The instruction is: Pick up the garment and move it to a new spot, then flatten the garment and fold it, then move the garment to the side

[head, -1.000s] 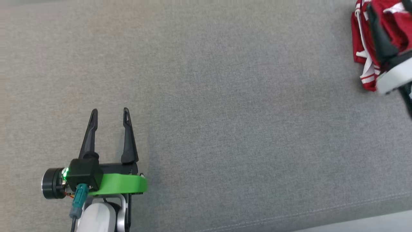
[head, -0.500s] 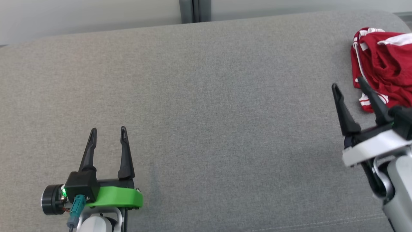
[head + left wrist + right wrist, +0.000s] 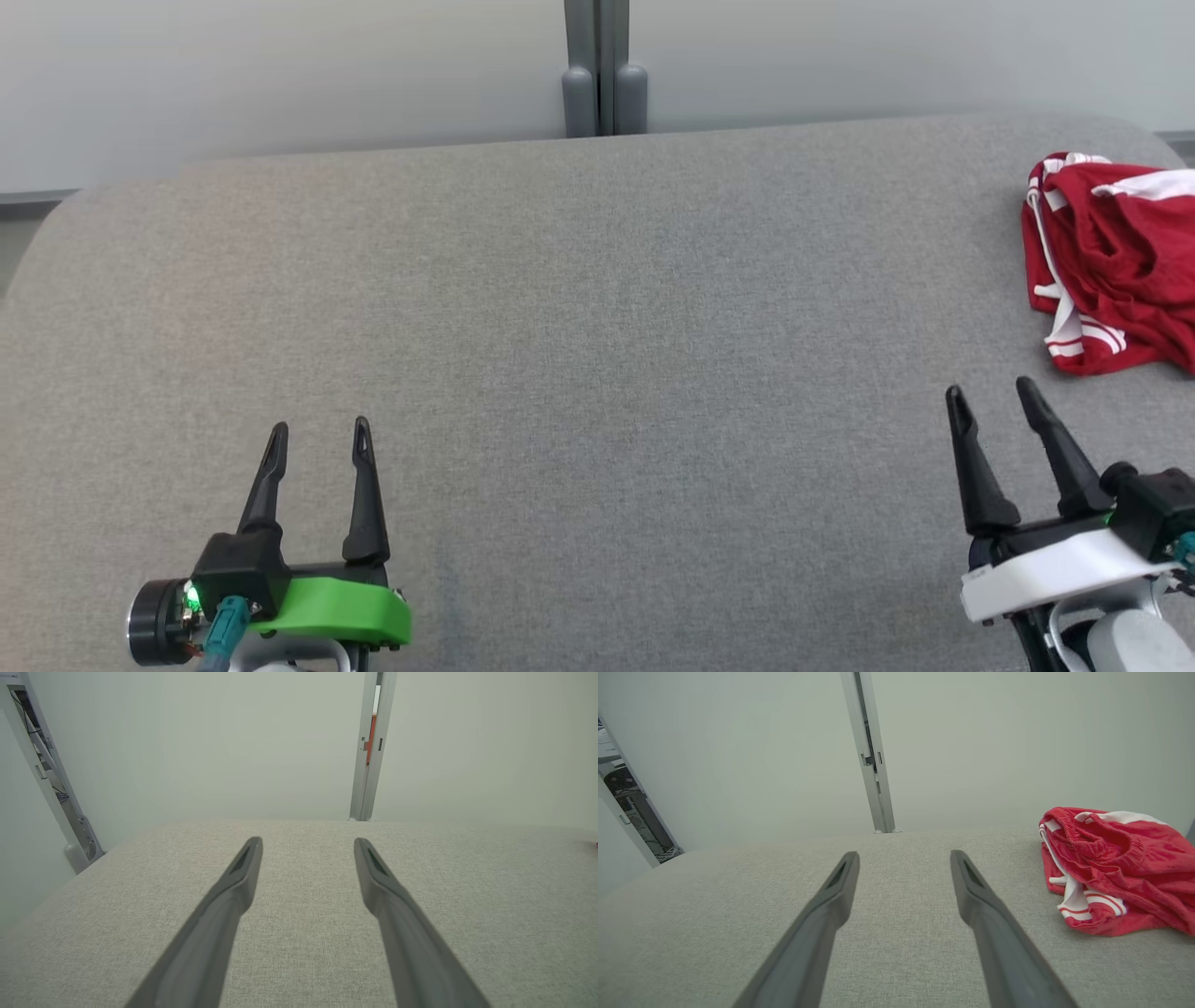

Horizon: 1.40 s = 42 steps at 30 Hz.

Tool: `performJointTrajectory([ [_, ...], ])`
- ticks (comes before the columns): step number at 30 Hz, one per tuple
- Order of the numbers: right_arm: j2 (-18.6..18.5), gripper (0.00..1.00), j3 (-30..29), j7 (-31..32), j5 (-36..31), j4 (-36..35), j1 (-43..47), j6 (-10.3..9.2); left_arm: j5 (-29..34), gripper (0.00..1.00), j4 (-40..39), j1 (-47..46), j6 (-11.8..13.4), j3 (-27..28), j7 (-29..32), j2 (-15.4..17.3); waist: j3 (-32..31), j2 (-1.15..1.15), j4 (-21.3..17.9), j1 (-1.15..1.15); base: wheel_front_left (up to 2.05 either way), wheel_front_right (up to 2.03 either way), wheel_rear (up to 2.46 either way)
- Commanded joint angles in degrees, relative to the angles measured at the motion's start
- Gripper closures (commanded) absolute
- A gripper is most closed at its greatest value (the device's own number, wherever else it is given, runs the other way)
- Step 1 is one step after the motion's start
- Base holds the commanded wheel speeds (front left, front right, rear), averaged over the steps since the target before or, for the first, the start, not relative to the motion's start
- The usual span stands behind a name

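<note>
The garment [image 3: 1116, 261] is a crumpled red piece with white stripes, lying at the far right of the grey cushioned surface [image 3: 597, 373]; the right wrist view shows the garment [image 3: 1115, 872] to the right of my fingers. My right gripper [image 3: 990, 397] hovers open at the lower right, a short way in front of the garment and apart from it. At the lower left my left gripper [image 3: 318, 434] is open with nothing between its fingers, far from the garment.
A pale wall with a grey vertical post [image 3: 603, 70] runs behind the surface's far edge. The surface's left end curves down near a metal frame [image 3: 56, 793].
The head camera has tilted up, bringing the wall and far edge into view. My right gripper has drawn back from over the garment toward the near edge, still open. The left gripper has shifted and risen a little.
</note>
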Motion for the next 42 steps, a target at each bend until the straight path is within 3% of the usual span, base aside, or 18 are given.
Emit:
performJointTrajectory([
  [1,0.3,0.00,-0.4,-0.2,-0.8,-0.4,0.8,-0.10,0.1,0.00,0.3,0.9,-0.4,0.2,0.0,0.1,-1.2,0.00,0.7,0.00,0.00,0.00,0.00],
  [15,4.4,0.00,-0.6,-0.2,-4.1,0.1,4.0,-0.09,0.5,0.00,1.8,2.4,-1.8,1.7,0.0,0.0,-4.4,0.00,1.2,0.00,0.00,0.00,0.00],
  [42,5.5,0.00,-0.1,-0.2,-4.8,0.5,4.3,-0.10,-0.8,0.00,2.2,2.1,-1.5,2.5,0.0,0.0,-4.7,0.00,1.0,0.00,0.00,0.00,0.00],
])
